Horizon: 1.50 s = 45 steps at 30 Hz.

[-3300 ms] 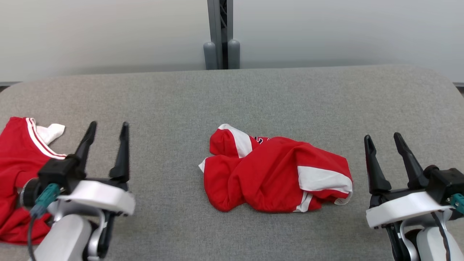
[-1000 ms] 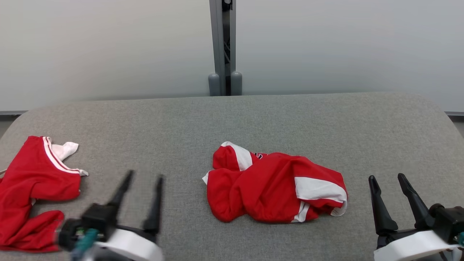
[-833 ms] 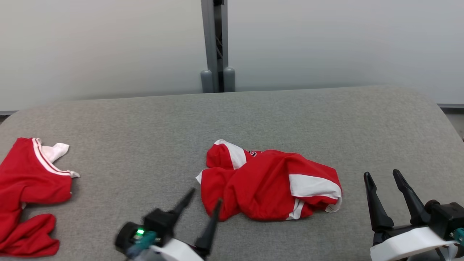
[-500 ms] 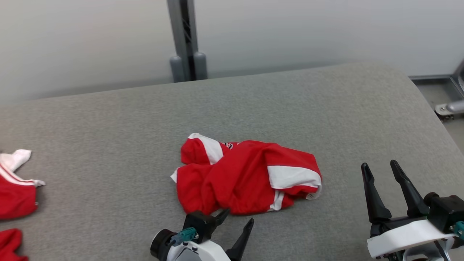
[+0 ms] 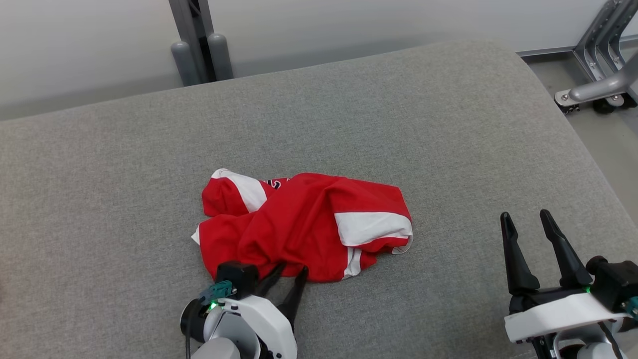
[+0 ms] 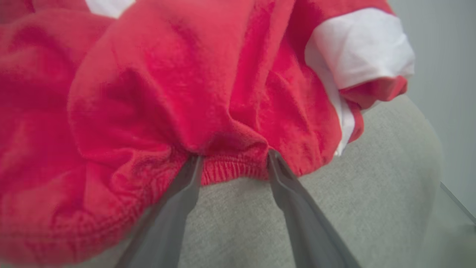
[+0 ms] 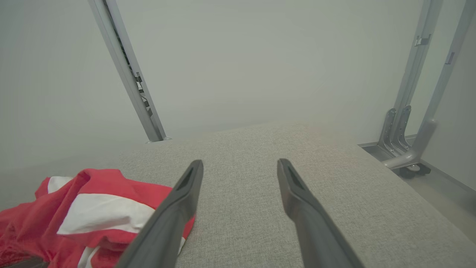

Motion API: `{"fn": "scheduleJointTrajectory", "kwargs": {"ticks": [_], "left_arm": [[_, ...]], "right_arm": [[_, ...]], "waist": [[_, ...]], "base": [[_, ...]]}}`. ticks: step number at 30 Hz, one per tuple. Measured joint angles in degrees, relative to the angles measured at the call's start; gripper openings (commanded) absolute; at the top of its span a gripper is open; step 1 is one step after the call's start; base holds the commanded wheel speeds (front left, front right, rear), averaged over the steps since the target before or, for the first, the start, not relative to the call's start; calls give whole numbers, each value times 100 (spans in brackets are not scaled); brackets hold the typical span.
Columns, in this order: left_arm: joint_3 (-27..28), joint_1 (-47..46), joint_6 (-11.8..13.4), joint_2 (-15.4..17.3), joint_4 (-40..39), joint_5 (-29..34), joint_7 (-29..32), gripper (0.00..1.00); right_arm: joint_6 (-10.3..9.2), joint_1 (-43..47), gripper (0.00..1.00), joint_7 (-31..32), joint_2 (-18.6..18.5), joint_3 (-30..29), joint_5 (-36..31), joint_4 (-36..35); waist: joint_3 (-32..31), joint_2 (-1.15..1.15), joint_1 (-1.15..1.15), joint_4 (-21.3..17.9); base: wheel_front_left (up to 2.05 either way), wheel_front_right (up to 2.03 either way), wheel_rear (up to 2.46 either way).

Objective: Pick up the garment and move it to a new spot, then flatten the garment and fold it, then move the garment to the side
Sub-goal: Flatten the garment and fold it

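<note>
Touching the hem of the garment
Left gripper jaws are spread against it; right gripper jaws are held wide, well apart.

1. A bare robot-testing lab.
2. Beyond the right tool, plain pale wall panels meet a grey metal upright post.
3. Under it, a grey fabric-covered bench; to its right, a silver wheeled metal frame on bare floor.

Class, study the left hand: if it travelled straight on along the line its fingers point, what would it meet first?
The garment. The left hand is open, with its fingertips at the near red hem. They seem to touch it, though contact is hard to confirm.
</note>
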Motion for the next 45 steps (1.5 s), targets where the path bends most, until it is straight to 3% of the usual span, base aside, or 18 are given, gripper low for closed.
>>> {"fn": "scheduleJointTrajectory", "kwargs": {"ticks": [1, 5, 10, 15, 22, 29, 31, 34, 41, 42, 43, 44, 45], "left_arm": [[-25, -27, -34, -1, 11, 2, 7, 0], [-100, -93, -63, 108, -210, 148, -35, 0], [-151, -96, 14, 487, -797, 313, 92, 0], [-141, -35, 183, 1198, -2061, 432, 701, 0], [205, 280, 624, 2419, -3960, 491, 1719, 0], [570, 399, 886, 3247, -4758, 379, 2526, 0], [558, 381, 834, 3304, -4677, 334, 2629, 0], [523, 214, 768, 3092, -4303, 293, 2537, 0], [502, -3, 603, 2103, -2719, 21, 1650, 0], [500, -32, 559, 1967, -2474, -42, 1549, 12], [499, -62, 555, 1840, -2253, -73, 1427, 45], [537, -79, 554, 1729, -2045, -75, 1250, 100], [556, -97, 533, 1627, -1874, -109, 1115, 100]], "right_arm": [[0, -26, 100, -19, 1, 4, 13, 4], [0, -30, 100, -100, 0, -64, 53, 36], [0, -35, 100, -137, 1, -192, 63, 73], [0, -107, 100, -149, 1, -299, 76, 97], [0, -125, 100, -151, 2, -454, 27, 116], [0, -177, 100, -82, 1, -431, -94, 130], [0, -210, 100, -62, 5, -392, -100, 131], [0, -243, 100, -38, 3, -352, -99, 137], [0, -275, 100, -16, 3, -209, -87, 181], [0, -275, 100, -11, 2, -201, -82, 192], [0, -275, 100, 5, 4, -193, -82, 203], [0, -275, 100, 7, 4, -183, -82, 207], [0, -275, 100, 12, 3, -185, -82, 210]], "waist": [[13, 0, 0, 3], [40, 0, 0, 88], [37, 0, 0, 242], [12, 0, 0, 456], [-31, 0, 0, 809], [-185, 0, 0, 1107], [-215, 0, 0, 1137], [-228, 0, 0, 1137], [-228, 0, 0, 1005], [-234, 0, 0, 988], [-244, 0, 0, 975], [-252, 0, 0, 965], [-258, 0, 0, 956]], "base": [[0, 0, 0], [0, 0, 0], [0, 0, 0], [0, 0, 0], [0, 0, 0], [0, 0, 0], [0, 0, 0], [0, 0, 0], [0, 0, 0], [0, 0, 0], [0, 0, 0], [0, 0, 0], [0, 0, 0]]}}
